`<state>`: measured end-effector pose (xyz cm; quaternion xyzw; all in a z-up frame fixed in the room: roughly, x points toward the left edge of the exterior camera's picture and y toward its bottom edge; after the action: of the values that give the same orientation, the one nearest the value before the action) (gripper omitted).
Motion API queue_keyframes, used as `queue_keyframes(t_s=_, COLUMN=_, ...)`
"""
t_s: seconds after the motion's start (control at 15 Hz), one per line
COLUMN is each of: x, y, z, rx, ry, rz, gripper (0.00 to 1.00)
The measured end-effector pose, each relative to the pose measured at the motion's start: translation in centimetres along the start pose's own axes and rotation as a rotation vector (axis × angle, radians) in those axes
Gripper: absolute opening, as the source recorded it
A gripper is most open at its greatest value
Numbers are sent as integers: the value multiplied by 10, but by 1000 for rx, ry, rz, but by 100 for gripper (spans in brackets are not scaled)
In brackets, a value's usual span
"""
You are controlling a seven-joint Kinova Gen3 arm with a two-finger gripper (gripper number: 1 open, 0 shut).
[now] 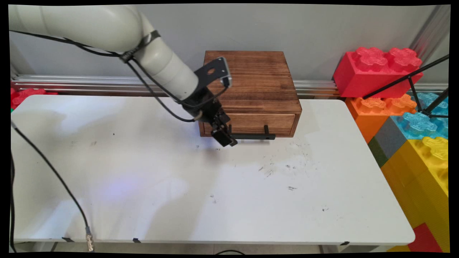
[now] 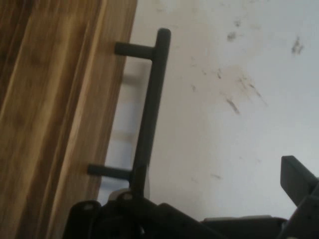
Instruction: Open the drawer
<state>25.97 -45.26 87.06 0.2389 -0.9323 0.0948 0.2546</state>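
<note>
A wooden drawer box [image 1: 251,89] is set at centre top of the main view, drawer front facing the near edge. The gripper [image 1: 224,138] is held at the left end of the black bar handle [image 1: 252,136], tilted down. Fingers appear spread apart in the hand view, one beside the handle [image 2: 147,109], nothing clamped.

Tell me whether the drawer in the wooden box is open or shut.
Shut. The drawer front sits flush within the wooden box, no gap showing. The end effector is at the left end of its black handle.
</note>
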Motion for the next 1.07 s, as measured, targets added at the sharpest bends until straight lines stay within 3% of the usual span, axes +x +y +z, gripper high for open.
queue_keyframes(t_s=0.67, x=25, y=-3, z=44, rx=52, ry=-32, rz=77, gripper=100)
queue_keyframes(t_s=1.07, x=28, y=-4, z=65, rx=51, ry=-62, rz=113, gripper=100)
